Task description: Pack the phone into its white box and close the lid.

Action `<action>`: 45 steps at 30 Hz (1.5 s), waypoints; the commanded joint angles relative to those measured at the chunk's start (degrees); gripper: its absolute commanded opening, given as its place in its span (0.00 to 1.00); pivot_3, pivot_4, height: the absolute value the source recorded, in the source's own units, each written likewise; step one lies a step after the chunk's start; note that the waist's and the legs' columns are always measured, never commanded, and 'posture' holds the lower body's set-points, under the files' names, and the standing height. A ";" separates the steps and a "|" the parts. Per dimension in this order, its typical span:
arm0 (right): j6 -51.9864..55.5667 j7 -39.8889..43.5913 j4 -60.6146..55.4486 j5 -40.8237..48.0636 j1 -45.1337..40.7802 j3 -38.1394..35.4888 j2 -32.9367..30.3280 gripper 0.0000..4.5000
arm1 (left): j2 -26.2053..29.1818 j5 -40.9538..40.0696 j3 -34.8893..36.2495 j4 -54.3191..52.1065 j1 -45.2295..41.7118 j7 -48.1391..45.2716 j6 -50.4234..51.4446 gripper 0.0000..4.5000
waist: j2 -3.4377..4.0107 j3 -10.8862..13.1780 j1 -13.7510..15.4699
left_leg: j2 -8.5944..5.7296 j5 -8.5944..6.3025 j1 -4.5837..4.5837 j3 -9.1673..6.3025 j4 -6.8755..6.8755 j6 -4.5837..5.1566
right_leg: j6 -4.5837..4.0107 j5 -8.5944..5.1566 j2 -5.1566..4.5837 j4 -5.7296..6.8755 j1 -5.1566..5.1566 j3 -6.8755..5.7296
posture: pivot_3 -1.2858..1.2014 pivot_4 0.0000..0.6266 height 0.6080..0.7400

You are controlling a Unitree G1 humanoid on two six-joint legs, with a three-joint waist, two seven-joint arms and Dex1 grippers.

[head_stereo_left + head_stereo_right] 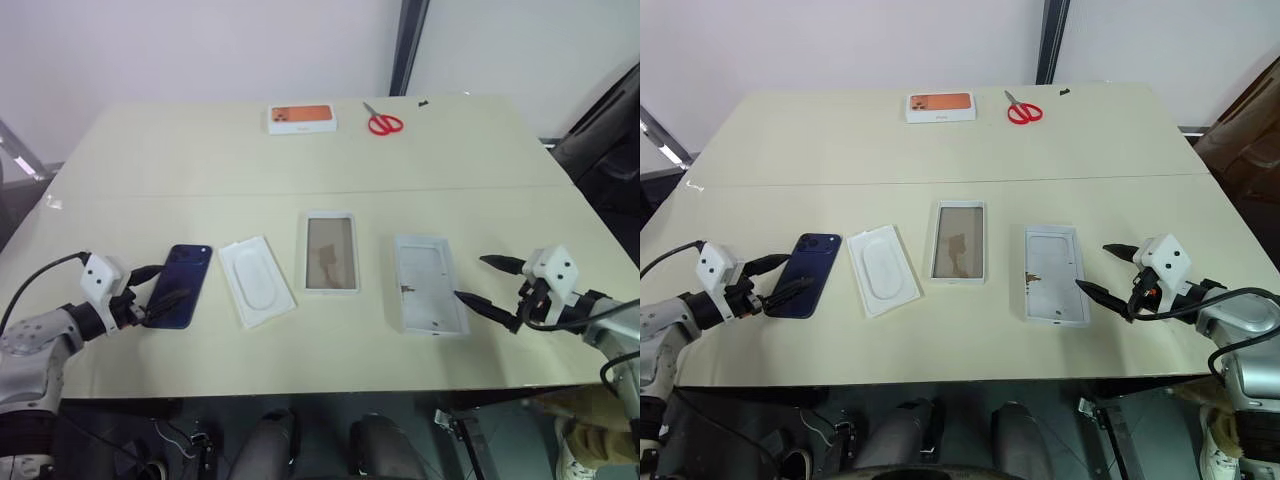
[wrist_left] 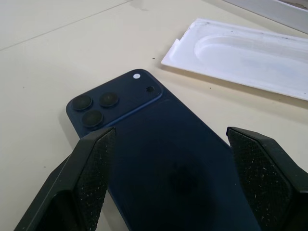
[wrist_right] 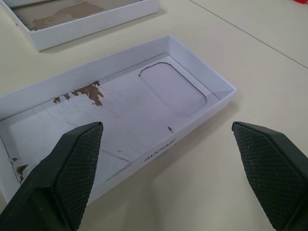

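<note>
Navy-blue and slick, the phone [image 1: 181, 285] lay flat on the counter [image 1: 300, 160], left of the white box [image 1: 331, 252], straddled by the released left pincer [image 2: 168, 180], so it risked skidding from a shallow pinch, while the right pincer [image 1: 487, 282] gaped beside the lid [image 1: 430, 283].

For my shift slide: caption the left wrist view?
Open left tool poised over the dark blue phone lying camera-side up, white insert beyond.

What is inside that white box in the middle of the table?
Nothing: the white box lies open and shows only its brownish, scuffed floor. The phone is outside, flat on the table.
</note>
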 commanded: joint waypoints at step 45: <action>0.31 -0.81 -7.14 -4.47 -10.74 10.00 -0.17 1.00 | -1.16 -9.18 -0.84 -19.75 -2.38 11.57 32.16 0.86 | 0.00 0.00 -0.13 | 0.00 0.00 0.00 0.00 0.00 0.00 | 0.00 0.00 0.00 0.02 -0.04 0.00 | 0.52 0.24 0.95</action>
